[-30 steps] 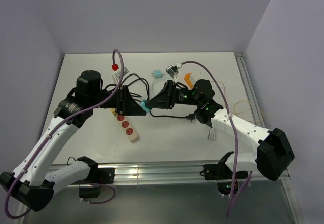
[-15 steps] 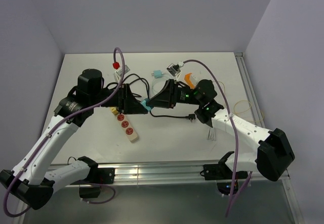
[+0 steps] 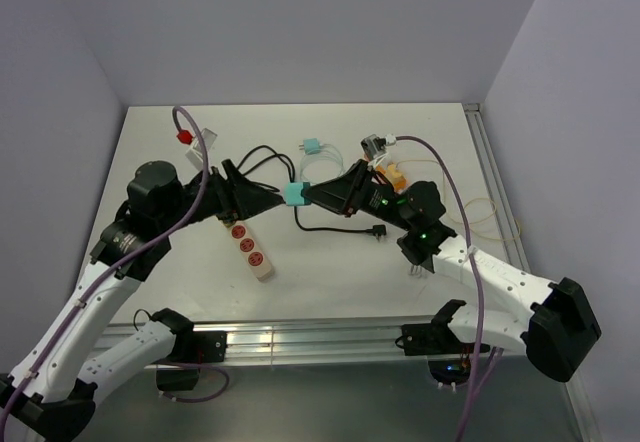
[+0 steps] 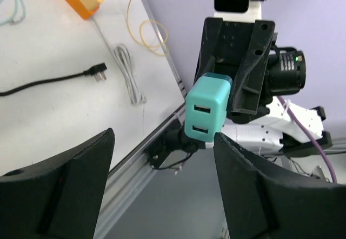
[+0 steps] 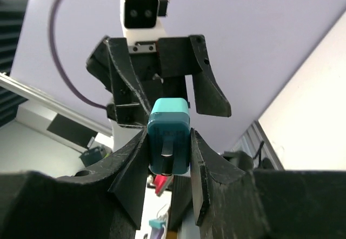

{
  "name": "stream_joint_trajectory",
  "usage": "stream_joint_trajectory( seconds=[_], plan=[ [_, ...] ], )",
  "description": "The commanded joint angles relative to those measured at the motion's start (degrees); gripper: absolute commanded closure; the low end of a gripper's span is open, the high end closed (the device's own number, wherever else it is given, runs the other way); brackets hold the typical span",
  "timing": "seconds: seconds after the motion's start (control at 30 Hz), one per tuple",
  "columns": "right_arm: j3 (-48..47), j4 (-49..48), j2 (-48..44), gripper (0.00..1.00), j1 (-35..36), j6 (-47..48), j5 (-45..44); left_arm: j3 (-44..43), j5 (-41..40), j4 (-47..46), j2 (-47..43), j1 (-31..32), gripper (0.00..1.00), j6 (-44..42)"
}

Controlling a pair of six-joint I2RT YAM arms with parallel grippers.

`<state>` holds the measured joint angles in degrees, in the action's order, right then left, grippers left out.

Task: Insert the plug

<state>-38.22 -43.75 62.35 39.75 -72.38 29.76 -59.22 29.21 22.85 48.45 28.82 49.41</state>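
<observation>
Teal plug (image 5: 169, 141) pinched in right gripper (image 5: 168, 153) (left gripper (image 4: 162, 141) wide, clear).

Smooth matt teal plastic plug (image 4: 207, 107), rubbery black cable (image 4: 48, 84), matt white worktop (image 4: 43, 44), brushed metal rail (image 3: 300, 340) with a dull sheen.
</observation>
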Motion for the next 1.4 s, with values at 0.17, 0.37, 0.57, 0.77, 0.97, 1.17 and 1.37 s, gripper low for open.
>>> stream_joint_trajectory(
  seconds=[0.17, 0.37, 0.57, 0.77, 0.97, 1.17, 1.37],
  plan=[
    [0.16, -6.60, -1.00, 1.00, 0.77, -2.58, -4.71, 1.30, -4.60, -6.41, -1.95, -0.08, 0.23, 3.76],
    [0.25, -12.67, 2.86, 1.00, 2.17, -5.66, -5.85, 2.97, -1.61, -12.92, -2.13, -0.17, 0.33, 7.54],
    [-0.19, -14.08, 5.67, 1.00, 2.97, -6.54, -6.20, 3.50, -1.35, -14.67, -3.18, -0.17, 0.39, 8.07],
    [-0.72, -17.33, 8.49, 1.00, 3.67, -8.39, -5.85, 3.85, -0.30, -16.26, -2.48, -0.17, 0.52, 9.21],
    [-1.51, -17.78, 9.11, 1.00, 4.29, -8.22, -6.11, 3.59, 0.67, -15.56, -1.69, -0.17, 0.50, 8.86],
    [-1.86, -18.57, 9.72, 1.00, 4.29, -8.92, -5.50, 3.59, 0.85, -15.20, -1.95, -0.08, 0.47, 8.60],
    [-2.12, -19.97, 10.69, 1.00, 4.37, -9.71, -5.41, 3.76, 2.34, -16.52, -1.51, -0.17, 0.50, 9.48]
  ],
)
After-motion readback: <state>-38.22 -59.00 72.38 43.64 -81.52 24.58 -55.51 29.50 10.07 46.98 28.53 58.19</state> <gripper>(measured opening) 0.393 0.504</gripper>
